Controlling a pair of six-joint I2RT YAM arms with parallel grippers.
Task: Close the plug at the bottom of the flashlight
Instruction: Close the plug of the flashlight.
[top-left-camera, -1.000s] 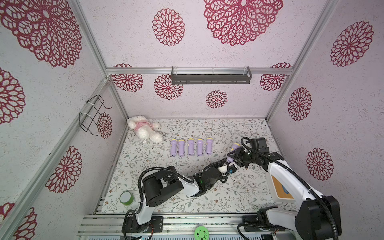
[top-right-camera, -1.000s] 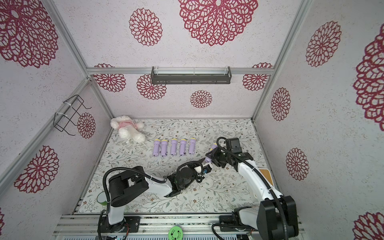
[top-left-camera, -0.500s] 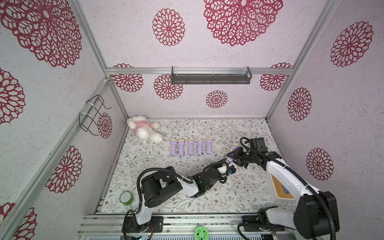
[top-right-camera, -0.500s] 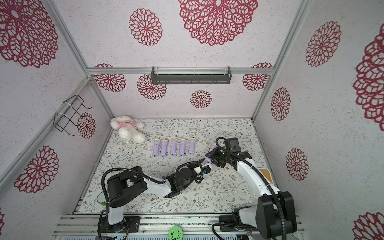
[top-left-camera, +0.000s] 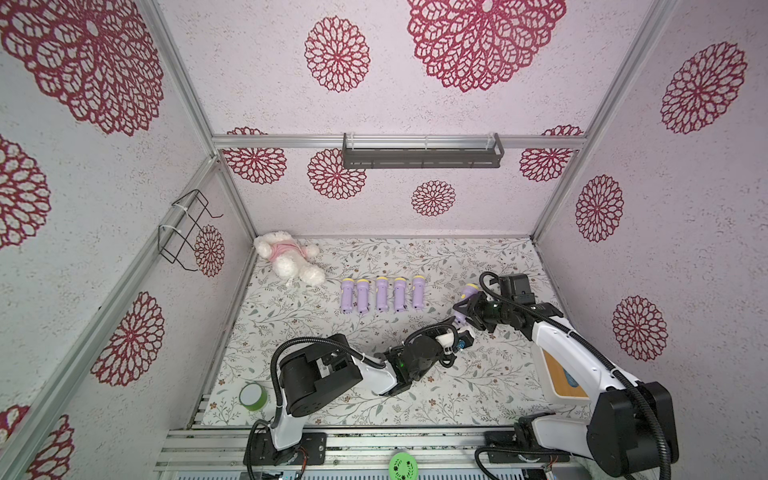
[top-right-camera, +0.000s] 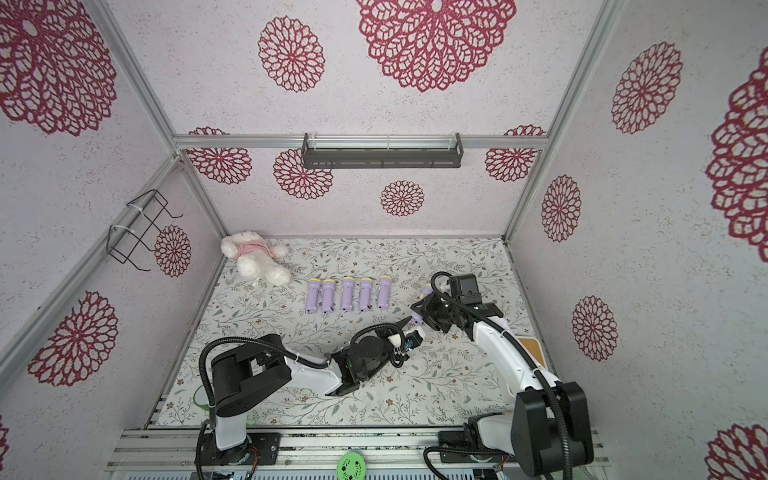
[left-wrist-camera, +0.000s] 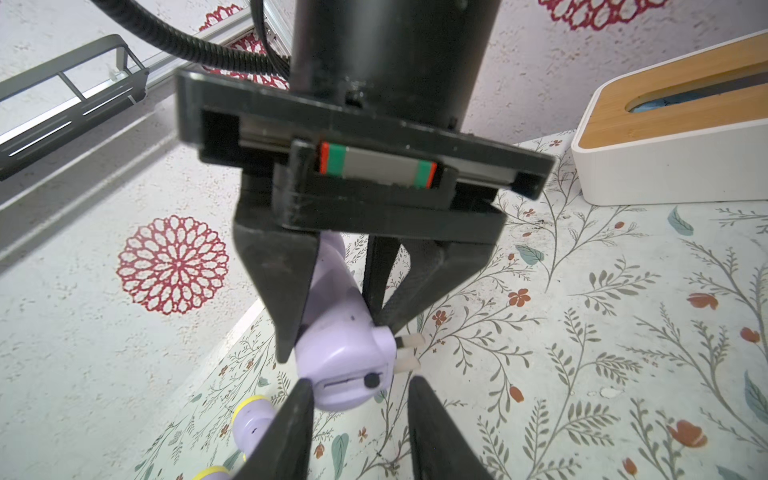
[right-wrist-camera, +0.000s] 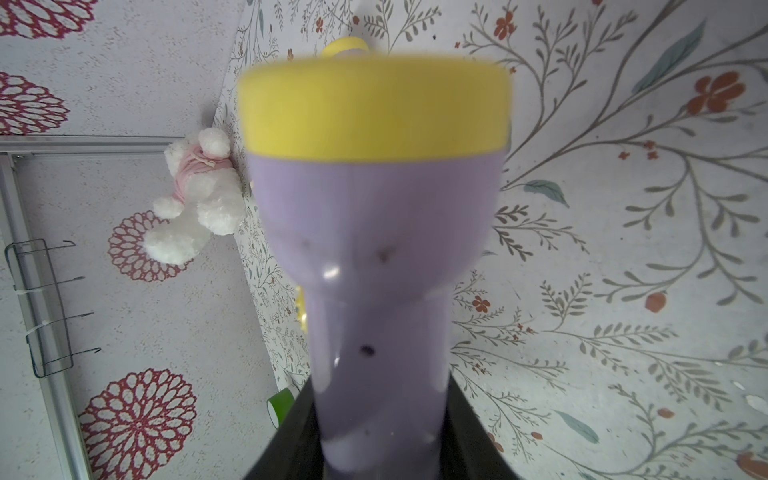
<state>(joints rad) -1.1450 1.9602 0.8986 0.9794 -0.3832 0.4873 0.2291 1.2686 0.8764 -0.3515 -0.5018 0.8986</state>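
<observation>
Right: your right fingers (left-wrist-camera: 274, 282) pinch flashlight (left-wrist-camera: 345, 357).
Left: left fingers (left-wrist-camera: 291, 432) spread, plug (left-wrist-camera: 409, 343) just beyond.
Room: open table (left-wrist-camera: 582, 332) beneath.

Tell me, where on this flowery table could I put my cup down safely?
Bare patches: the back strip of the table between the row of flashlights and the back wall; the left side between the plush toy and the tape roll. Crowded around the held flashlight and the box.

You see: plush toy (top-left-camera: 286, 259), far left corner | green tape roll (top-left-camera: 252, 395), near left edge | wood-topped box (top-left-camera: 563, 374), right wall | dark shelf (top-left-camera: 422, 156), back wall | wire rack (top-left-camera: 183, 232), left wall
</observation>
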